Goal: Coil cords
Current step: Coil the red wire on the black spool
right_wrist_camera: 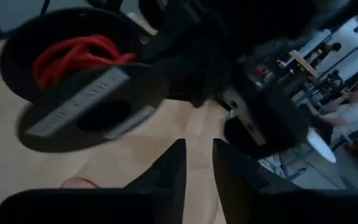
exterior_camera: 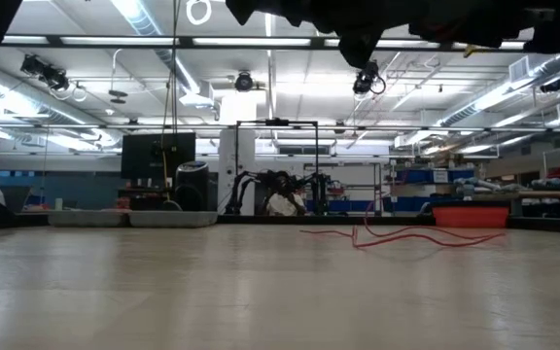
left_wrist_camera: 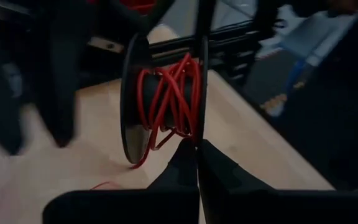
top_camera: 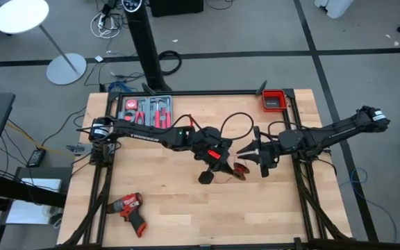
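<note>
- Red wire [left_wrist_camera: 166, 93] is partly wound on a black spool [left_wrist_camera: 132, 99], mid-frame in the high view.
- Left gripper [left_wrist_camera: 197, 155] pinches the spool's flange; right gripper [right_wrist_camera: 197, 163], jaws slightly parted, holds nothing.
- Loose wire trails on the table [exterior_camera: 261, 292].

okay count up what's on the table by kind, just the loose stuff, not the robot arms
Spool wound with red wire: 1
Cordless drill: 1
Tool tray of red-handled hand tools: 1
Red bin: 1
Total: 4
</note>
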{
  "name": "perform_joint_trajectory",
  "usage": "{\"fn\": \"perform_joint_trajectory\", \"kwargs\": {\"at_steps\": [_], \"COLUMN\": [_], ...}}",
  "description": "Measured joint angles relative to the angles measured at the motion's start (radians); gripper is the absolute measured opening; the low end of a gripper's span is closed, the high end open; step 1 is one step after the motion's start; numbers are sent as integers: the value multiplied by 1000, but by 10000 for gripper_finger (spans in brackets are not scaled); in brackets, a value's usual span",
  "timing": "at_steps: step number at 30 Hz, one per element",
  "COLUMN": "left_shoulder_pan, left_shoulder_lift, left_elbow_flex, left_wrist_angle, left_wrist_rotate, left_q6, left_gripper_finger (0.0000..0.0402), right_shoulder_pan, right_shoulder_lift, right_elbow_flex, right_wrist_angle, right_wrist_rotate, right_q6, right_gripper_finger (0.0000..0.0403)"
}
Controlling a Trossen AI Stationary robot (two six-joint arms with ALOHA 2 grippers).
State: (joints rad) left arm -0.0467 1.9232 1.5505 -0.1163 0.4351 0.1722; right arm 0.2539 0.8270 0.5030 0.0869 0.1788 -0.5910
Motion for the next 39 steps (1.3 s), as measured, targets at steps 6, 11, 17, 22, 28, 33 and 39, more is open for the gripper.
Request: {"fn": "perform_joint_trajectory", "kwargs": {"at_steps": [6, 11, 17, 22, 28, 33, 39], "left_shoulder_pan": [-28, -42, -47, -50, -51, -51, -53], "left_shoulder_lift": [0, 0, 0, 0, 0, 0, -1], "left_elbow_flex": [0, 0, 0, 0, 0, 0, 0], "left_wrist_angle": [-95, -185, -115, -69, -26, -9, -7], "left_wrist_rotate": [28, 32, 49, 50, 49, 49, 55], "left_q6": [7, 31, 72, 86, 87, 89, 88], "left_gripper_finger": [0, 0, 0, 0, 0, 0, 0], "right_shoulder_pan": [-3, -26, -58, -93, -92, -92, -92], "right_shoulder_lift": [-43, -42, 2, 42, 83, 139, 197], "right_elbow_flex": [2, 2, -5, -76, -147, -151, -150], "right_wrist_angle": [-137, -309, -375, -299, -202, -170, -130], "right_wrist_rotate": [0, -45, -143, -138, -141, -39, -33], "right_q6": [144, 372, 466, 435, 388, 414, 415], "right_gripper_finger": [83, 79, 83, 86, 90, 89, 92]}}
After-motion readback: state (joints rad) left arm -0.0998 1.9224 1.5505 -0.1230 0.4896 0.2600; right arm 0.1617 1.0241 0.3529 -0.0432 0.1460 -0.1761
